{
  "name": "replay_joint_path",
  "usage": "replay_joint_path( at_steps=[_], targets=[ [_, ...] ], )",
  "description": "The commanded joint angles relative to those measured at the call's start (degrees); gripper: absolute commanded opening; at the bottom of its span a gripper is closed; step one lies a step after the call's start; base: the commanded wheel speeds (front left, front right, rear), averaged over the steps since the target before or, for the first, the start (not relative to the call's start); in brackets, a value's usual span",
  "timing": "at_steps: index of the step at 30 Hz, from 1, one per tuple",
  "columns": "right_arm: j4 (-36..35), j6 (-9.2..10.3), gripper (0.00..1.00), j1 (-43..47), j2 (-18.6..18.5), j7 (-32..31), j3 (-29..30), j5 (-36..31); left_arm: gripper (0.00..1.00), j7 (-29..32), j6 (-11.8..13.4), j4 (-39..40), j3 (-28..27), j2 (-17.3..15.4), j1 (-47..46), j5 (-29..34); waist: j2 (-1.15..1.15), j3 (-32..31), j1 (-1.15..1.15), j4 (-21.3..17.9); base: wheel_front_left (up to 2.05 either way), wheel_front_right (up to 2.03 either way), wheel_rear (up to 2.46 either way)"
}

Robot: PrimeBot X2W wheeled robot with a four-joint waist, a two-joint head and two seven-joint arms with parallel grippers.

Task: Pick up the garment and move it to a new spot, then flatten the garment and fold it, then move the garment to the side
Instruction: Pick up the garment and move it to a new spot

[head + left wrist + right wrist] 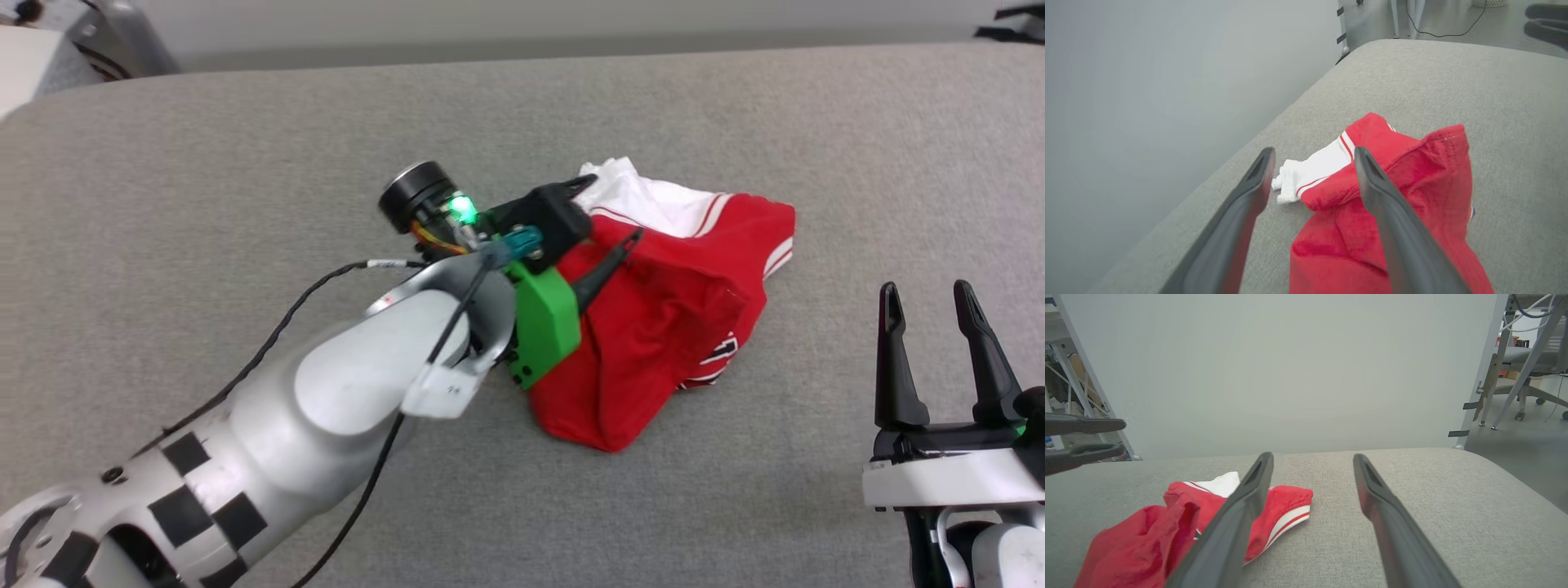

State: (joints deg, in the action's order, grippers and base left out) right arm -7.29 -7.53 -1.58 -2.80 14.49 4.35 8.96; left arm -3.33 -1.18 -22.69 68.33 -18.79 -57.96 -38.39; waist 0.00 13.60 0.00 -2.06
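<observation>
The garment (669, 318) lies crumpled on the grey padded table (245, 163), red with a white sleeve (645, 200) at its far edge and a bit of black lettering at its right fold. My left gripper (614, 208) is open well above the garment's far left part, holding nothing. In the left wrist view its fingers (1314, 153) straddle the white sleeve (1314, 167) and a raised red fold of the garment (1412, 171). My right gripper (926, 290) stands open at the lower right, well clear of the garment. In the right wrist view, that gripper (1312, 457) points past the garment (1147, 535).
The table's far edge (1372, 451) meets a pale wall panel. Floor, a chair and frame legs (1519, 388) lie beyond the right end. My left arm's black cable (269, 343) loops over the table. Bare grey surface surrounds the garment on all sides.
</observation>
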Motion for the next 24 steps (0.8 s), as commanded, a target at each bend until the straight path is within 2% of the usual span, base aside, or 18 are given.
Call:
replay_joint_path(
  at_steps=[1, 5, 10, 13, 16, 20, 24],
  targets=[
    [-0.18, 0.04, 1.00, 0.93, -0.08, 0.51, 0.10, -0.34, 1.00, -2.55, 2.17, 0.24, -1.07, -1.37, 2.47, 0.10, 0.00, -3.29, 0.00, 3.19, 0.00, 0.00, 0.00],
    [-0.32, 0.04, 1.00, 1.91, -0.08, 0.51, 0.25, -0.59, 1.00, -8.50, 7.54, 0.90, -4.42, -3.98, 7.54, -0.71, 0.00, -4.80, 0.00, 4.29, 0.00, 0.00, 0.00],
    [-0.56, 0.04, 1.00, 3.02, -0.08, 0.51, 0.44, -1.06, 1.00, -11.44, 14.90, 2.79, -9.77, -6.63, 14.94, -0.36, 0.00, -6.28, 0.00, 5.25, 0.00, 0.00, 0.00],
    [-0.57, 0.04, 1.00, 3.65, -0.08, 0.51, 0.39, -1.45, 1.00, -11.62, 19.12, 6.53, -15.54, -7.73, 20.33, 1.80, 0.00, -7.04, 0.00, 5.62, 0.00, 0.00, 0.00],
    [-0.37, 0.04, 1.00, 4.20, -0.08, 0.51, 0.48, -1.70, 1.00, -11.64, 22.15, 10.64, -22.09, -8.65, 27.15, 5.18, 0.00, -7.85, 0.00, 5.86, 0.00, 0.00, 0.00],
    [0.07, 0.04, 1.00, 5.01, -0.08, 0.51, 0.58, -1.92, 1.00, -11.65, 24.41, 14.82, -30.08, -8.36, 35.82, 9.90, 0.00, -8.91, 0.00, 6.10, 0.00, 0.00, 0.00],
    [0.90, 0.04, 1.00, 5.77, -0.08, 0.51, 0.54, -1.93, 1.00, -11.65, 24.65, 17.48, -36.45, -6.53, 43.22, 14.42, 0.00, -9.93, 0.00, 6.16, 0.00, 0.00, 0.00]
  ],
)
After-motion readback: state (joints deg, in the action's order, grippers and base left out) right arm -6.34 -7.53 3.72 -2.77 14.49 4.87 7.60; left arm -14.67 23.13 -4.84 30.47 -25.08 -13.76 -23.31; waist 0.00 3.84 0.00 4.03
